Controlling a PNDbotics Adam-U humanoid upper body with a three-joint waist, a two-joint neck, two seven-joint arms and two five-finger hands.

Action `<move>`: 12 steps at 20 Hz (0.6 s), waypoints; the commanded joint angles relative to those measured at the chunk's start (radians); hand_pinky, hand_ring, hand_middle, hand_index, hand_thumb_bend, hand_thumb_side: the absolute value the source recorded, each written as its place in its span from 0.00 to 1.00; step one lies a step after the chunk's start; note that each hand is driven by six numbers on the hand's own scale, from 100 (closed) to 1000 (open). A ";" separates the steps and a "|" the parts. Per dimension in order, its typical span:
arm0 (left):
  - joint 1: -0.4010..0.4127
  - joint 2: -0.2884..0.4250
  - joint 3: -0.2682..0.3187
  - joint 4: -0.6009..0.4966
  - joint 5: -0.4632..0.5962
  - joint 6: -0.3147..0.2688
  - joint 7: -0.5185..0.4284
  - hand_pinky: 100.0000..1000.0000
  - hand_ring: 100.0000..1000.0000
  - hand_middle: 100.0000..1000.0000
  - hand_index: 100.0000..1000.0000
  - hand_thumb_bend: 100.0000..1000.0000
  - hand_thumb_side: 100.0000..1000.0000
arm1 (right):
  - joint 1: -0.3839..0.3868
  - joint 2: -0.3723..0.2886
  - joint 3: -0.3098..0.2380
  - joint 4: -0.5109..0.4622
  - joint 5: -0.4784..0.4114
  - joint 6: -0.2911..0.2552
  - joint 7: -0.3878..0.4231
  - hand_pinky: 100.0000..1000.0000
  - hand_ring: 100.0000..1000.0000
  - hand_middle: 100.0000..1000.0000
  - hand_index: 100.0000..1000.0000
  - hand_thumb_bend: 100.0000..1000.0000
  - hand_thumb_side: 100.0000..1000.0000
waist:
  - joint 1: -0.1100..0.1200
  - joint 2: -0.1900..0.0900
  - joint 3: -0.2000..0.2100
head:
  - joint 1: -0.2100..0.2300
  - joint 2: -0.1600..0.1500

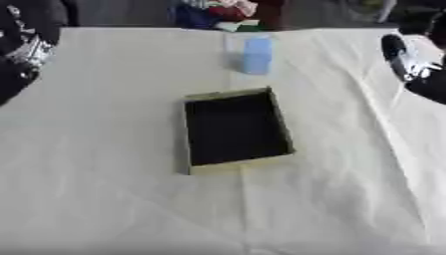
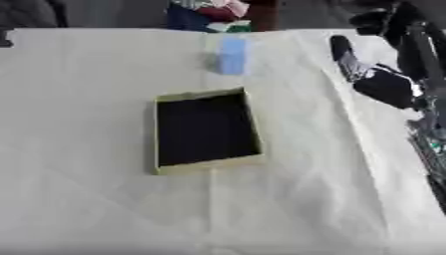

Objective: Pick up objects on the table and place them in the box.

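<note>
A shallow box (image 1: 280, 122) with a dark inside and pale yellow rim lies in the middle of the cream-covered table. Behind it, toward the far edge, a light blue upright object (image 1: 257, 55) stands on the cloth. My right hand (image 2: 376, 79) hovers over the table's right side, level with the blue object and well to its right. Its fingers (image 2: 340, 49) stretch out toward the far left and hold nothing. My left arm comes in at the upper left corner. The left hand (image 1: 28, 52) shows there only as a blurred black and silver shape, far from the box.
The cream cloth (image 1: 104, 189) covers the whole table and has long creases on the right. Colourful blue, red and white things (image 1: 218, 12) sit just beyond the far edge. Dark robot parts and cables (image 2: 431, 144) run along the right edge.
</note>
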 commanded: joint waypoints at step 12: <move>-0.043 -0.004 -0.017 -0.014 0.008 -0.004 -0.022 0.68 0.76 0.81 0.87 0.23 0.77 | -0.289 -0.269 0.109 0.222 -0.106 0.003 0.197 0.75 0.75 0.81 0.91 0.28 0.27 | -0.012 -0.013 0.051 | -0.042 0.005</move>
